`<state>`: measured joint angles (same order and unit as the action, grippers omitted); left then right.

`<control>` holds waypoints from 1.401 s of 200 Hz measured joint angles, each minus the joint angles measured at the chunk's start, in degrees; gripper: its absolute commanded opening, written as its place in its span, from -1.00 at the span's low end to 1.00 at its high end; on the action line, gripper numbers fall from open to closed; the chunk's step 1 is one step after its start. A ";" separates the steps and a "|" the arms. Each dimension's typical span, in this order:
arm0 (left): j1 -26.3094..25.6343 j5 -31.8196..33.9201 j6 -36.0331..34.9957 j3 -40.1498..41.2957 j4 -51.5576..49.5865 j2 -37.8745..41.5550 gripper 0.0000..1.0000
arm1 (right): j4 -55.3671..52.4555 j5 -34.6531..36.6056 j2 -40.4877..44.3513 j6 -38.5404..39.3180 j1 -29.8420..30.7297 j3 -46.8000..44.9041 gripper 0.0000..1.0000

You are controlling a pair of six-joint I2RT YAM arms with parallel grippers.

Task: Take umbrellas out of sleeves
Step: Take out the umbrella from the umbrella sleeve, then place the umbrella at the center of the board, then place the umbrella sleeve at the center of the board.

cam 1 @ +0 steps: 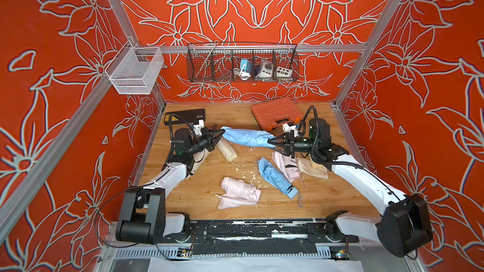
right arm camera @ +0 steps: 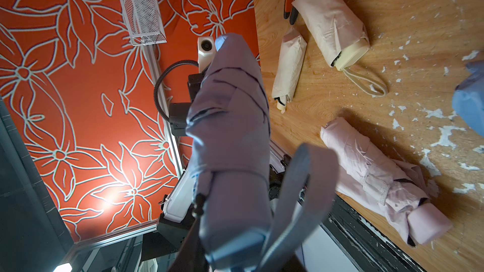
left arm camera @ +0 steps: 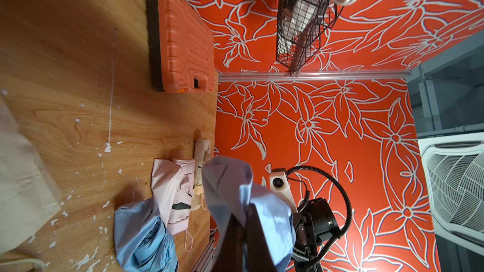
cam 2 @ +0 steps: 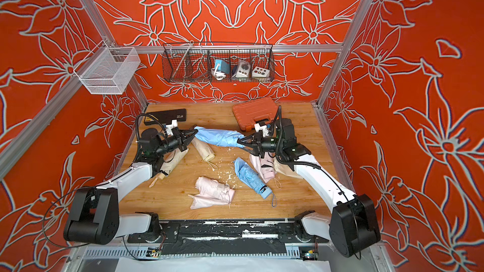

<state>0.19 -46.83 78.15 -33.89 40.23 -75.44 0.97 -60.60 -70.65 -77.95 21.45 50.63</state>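
Note:
A light blue umbrella (cam 1: pixel 247 137) (cam 2: pixel 221 138) hangs level above the table, stretched between both grippers. My left gripper (cam 1: pixel 222 130) (left arm camera: pixel 247 206) is shut on a pinch of smooth blue fabric, the sleeve's (left arm camera: pixel 230 179) end. At the opposite end my right gripper (cam 1: pixel 270 143) (right arm camera: pixel 235 257) is shut on the umbrella's (right arm camera: pixel 230 126) handle, with its wrist strap (right arm camera: pixel 301 192) looping beside it. How far the sleeve covers the roll I cannot tell. On the table lie a cream umbrella (cam 1: pixel 227 150), a pink one (cam 1: pixel 239 188) on a limp pink sleeve (cam 1: pixel 231 202), and a blue one (cam 1: pixel 277 179).
More pink (cam 1: pixel 288 166) and cream (cam 1: pixel 315 168) rolls lie under my right arm, and a cream one (cam 2: pixel 170 162) under my left. An orange case (cam 1: pixel 276 113) and a black device (cam 1: pixel 186 116) sit at the back. Wire baskets (cam 1: pixel 242 62) (cam 1: pixel 135 70) hang on the rails. White flakes litter the wood.

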 measured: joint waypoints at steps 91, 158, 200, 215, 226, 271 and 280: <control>8.44 2.49 3.48 8.15 5.01 -1.25 -1.00 | -23.19 7.96 2.73 15.72 -4.24 10.40 -1.00; 2.69 1.44 -2.38 -2.25 1.14 -7.19 -1.00 | -13.70 7.91 -0.50 12.15 -4.37 11.58 -1.00; -1.84 1.11 -2.93 -7.48 1.60 -15.91 -1.00 | -6.99 7.50 -6.14 8.85 -4.37 11.61 -1.00; -3.52 1.07 -2.91 -9.35 2.38 -19.78 -1.00 | -5.18 7.04 -7.89 8.09 -4.37 11.63 -1.00; -4.55 1.05 -2.91 -10.80 2.97 -22.62 -1.00 | -3.78 6.69 -9.25 7.65 -4.37 11.63 -1.00; -6.19 0.42 -1.25 -15.69 8.50 -33.73 -1.00 | 3.30 6.29 -15.17 5.29 -4.37 11.63 -1.00; -6.19 0.35 -0.92 -16.46 9.40 -35.82 -1.00 | 4.48 6.25 -16.55 5.11 -4.37 11.63 -1.00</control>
<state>-6.00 -46.48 77.23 -50.35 49.63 -111.26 5.45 -54.35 -87.20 -72.84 17.08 62.26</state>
